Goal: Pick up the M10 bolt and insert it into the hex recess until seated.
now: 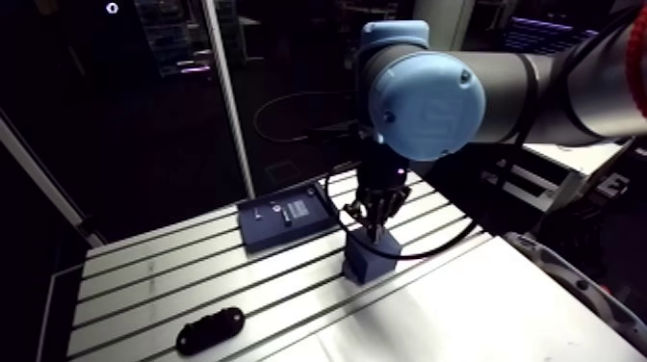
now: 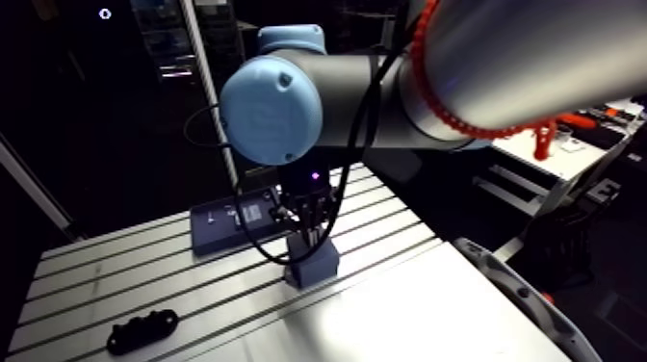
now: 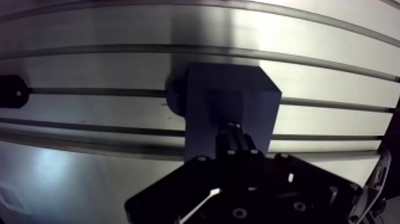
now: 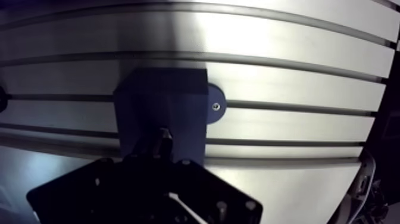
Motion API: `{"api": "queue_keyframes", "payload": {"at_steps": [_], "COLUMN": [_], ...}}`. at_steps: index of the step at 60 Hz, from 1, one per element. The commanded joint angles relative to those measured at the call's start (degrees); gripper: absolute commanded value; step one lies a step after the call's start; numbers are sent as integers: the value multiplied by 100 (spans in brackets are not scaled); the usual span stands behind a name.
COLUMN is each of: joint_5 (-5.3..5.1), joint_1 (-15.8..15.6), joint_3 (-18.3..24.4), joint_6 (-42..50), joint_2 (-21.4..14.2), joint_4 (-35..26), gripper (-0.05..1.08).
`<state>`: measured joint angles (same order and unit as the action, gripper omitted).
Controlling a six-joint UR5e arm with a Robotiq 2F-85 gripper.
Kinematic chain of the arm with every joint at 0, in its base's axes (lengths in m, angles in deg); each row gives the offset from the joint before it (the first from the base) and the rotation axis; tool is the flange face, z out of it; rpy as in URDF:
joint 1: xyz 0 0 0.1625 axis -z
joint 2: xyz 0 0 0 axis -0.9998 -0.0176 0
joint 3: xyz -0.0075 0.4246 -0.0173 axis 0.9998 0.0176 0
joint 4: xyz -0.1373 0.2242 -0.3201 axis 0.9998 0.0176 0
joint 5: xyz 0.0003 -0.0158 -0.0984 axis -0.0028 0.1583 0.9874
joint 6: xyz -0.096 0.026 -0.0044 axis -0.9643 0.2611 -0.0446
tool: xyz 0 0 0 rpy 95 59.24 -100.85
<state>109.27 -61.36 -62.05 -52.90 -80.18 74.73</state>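
A robot arm reaches down over a slotted aluminium table [image 1: 144,279]. Its gripper [image 3: 234,132] hangs straight above a small blue block [image 3: 232,101] that stands upright near the middle of the table, across two of the slots.

In the wrist view the two dark fingers [image 3: 243,146] are drawn close together, and their tips sit low over the block's top face. A small pale glint shows right at the tips. Whether this is the M10 bolt cannot be told, since the fingers cover that spot. No bolt can be made out for certain anywhere on the table, and the gripper also hides the hex recess.

A round blue foot [image 4: 214,106] with a screw in its centre sticks out from one side of the block's base and lies flat on the table, over a slot.

In the arm view a flat dark-blue plate [image 1: 279,223] lies on the table just behind the block, on the far side from the camera, apart from it. It carries a pale label and a few small marks too fine to read. A black oblong part [image 1: 210,329] lies near the table's front edge, well apart from block and plate.
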Motion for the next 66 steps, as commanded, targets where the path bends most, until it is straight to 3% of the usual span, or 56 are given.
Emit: {"api": "queue_keyframes", "payload": {"at_steps": [1,8,12,13,14,15,16,18,36,43,59,66], "joint_5": [28,30,30,30,30,37,37,61,126,42,22,22], "joint_1": [-10,-20,-20,-20,-20,-20,-20,-20,-20,-76,-1246,-1486], "joint_3": [56,81,90,91,91,91,91,100,318,613,1536,1798], "joint_6": [-18,-19,-26,-20,-20,-19,-19,-18,97,489,1580,1772], "joint_2": [-39,-73,-124,-150,-150,-177,-177,-253,-673,-878,-912,-878], "joint_4": [-39,-88,-149,-183,-183,-240,-240,-370,-772,-1356,-2421,-2576], "gripper": [108,107,101,87,87,58,58,2,0,0,0,0]}}
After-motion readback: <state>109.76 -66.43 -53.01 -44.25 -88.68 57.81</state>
